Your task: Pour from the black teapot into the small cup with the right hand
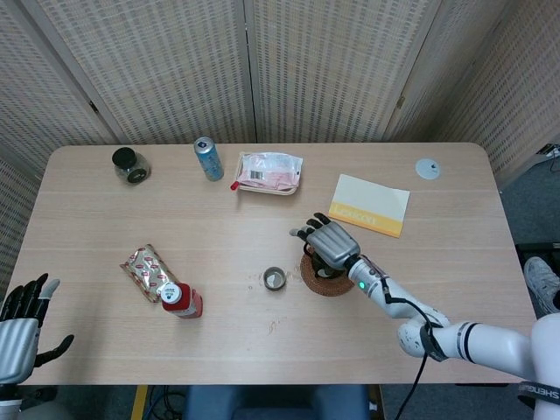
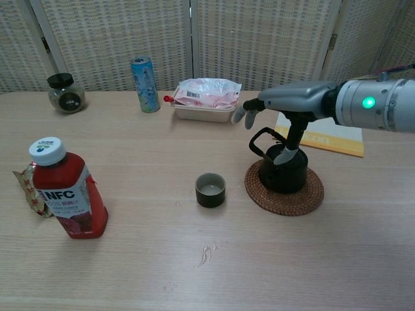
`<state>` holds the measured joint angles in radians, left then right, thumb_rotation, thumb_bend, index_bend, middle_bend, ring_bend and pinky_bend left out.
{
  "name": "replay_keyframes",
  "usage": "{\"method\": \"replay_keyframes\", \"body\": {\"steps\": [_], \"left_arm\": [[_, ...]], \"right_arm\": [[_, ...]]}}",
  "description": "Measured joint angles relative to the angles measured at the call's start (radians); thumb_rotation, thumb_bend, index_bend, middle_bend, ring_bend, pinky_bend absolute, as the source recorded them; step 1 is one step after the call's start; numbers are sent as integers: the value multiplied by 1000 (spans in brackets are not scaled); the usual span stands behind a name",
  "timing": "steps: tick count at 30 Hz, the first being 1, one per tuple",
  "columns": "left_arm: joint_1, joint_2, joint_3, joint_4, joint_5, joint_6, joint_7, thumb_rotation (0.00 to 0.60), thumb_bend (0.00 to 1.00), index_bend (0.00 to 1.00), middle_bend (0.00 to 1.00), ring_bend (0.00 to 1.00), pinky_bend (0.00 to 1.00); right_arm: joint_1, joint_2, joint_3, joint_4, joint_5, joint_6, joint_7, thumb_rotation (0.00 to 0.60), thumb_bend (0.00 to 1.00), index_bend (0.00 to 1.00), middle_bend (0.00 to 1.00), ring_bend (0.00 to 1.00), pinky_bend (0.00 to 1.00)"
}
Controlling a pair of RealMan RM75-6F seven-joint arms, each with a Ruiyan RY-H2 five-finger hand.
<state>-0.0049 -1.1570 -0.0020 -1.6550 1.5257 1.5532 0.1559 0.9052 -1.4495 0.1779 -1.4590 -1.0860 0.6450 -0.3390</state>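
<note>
Hovering over the black teapot [image 2: 283,170], the right hand [image 2: 290,98] lies flat, palm down, with its fingers [image 2: 238,115] stretched out past the pot's looped handle and its thumb [image 2: 283,154] hanging down to the lid. It has hold of nothing; the thumb tip is at the lid, though whether it truly touches cannot be told. In the head view the right hand [image 1: 327,242] covers most of the teapot, so only the mat's edge shows beneath it. The teapot stands upright on a round woven mat [image 2: 285,188] near the middle of the surface [image 2: 207,272]. The small cup [image 2: 210,190] stands upright just to the left of the mat, apart from it, its mouth open upward.

At the lower left corner of the head view, the left hand [image 1: 19,317] is over the near left corner of the surface, fingers apart and empty.

Elsewhere on the surface: a red juice bottle [image 2: 67,190] with a white cap, a foil snack packet [image 1: 147,270] beside it, a dark glass jar [image 2: 65,92], a blue can [image 2: 144,84], a tray of wrapped food [image 2: 206,98], a yellow-edged booklet [image 1: 368,204] behind the teapot, and a small round disc [image 1: 427,168] at the far right.
</note>
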Motion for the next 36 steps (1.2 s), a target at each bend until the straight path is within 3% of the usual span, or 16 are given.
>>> {"method": "replay_keyframes", "body": {"steps": [22, 36], "left_arm": [[3, 0, -1, 0, -5, -4, 7, 600, 210, 28, 0, 0, 0], [6, -1, -1, 7, -4, 0, -1, 600, 210, 28, 0, 0, 0]], "right_arm": [[66, -73, -48, 120, 68, -36, 20, 600, 0, 219, 342, 105, 83], [50, -33, -64, 61, 49, 12, 34, 600, 0, 230, 406, 148, 83]]}}
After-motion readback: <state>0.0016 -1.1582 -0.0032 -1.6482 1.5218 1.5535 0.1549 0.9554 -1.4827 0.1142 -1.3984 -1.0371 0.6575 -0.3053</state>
